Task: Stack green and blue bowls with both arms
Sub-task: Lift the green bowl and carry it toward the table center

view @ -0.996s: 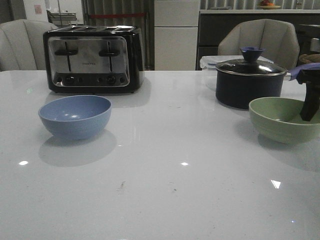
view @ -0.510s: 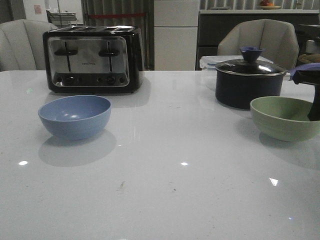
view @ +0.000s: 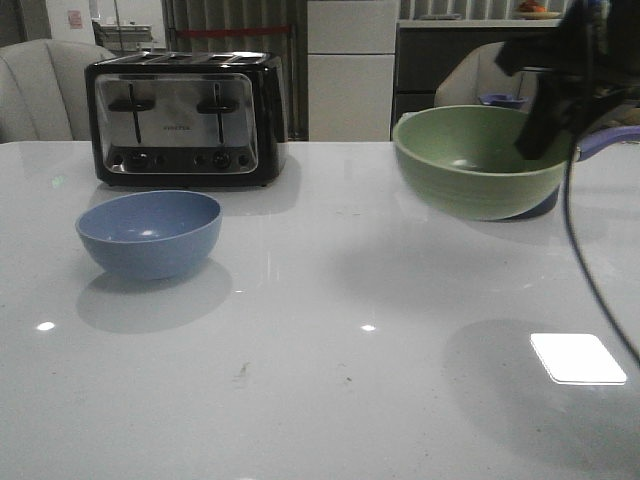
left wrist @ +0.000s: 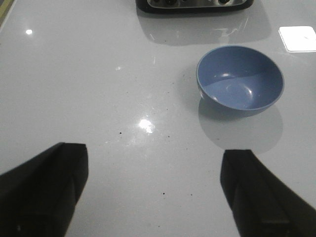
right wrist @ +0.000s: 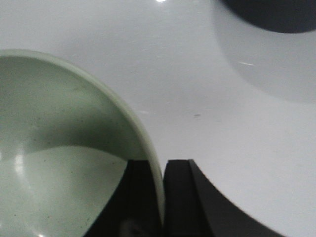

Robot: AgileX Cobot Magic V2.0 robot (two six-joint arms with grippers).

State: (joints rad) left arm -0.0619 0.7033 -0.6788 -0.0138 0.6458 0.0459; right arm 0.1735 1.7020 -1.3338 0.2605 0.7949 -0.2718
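Observation:
The pale green bowl (view: 478,160) hangs in the air over the right half of the table, tilted slightly. My right gripper (view: 548,125) is shut on its right rim, one finger inside and one outside; the right wrist view shows the rim (right wrist: 153,148) pinched between the fingers (right wrist: 160,170). The dusty blue bowl (view: 148,233) sits upright on the table at the left, in front of the toaster. It also shows in the left wrist view (left wrist: 240,80). My left gripper (left wrist: 155,163) is open and empty above bare table, short of the blue bowl.
A black and silver toaster (view: 185,117) stands at the back left. The dark navy pot (view: 540,203) is mostly hidden behind the green bowl; its base shows in the right wrist view (right wrist: 269,15). Chairs stand behind the table.
The green bowl has been lifted off the table at the far right and carried up and left. The right arm rose with it. The blue bowl has not moved.

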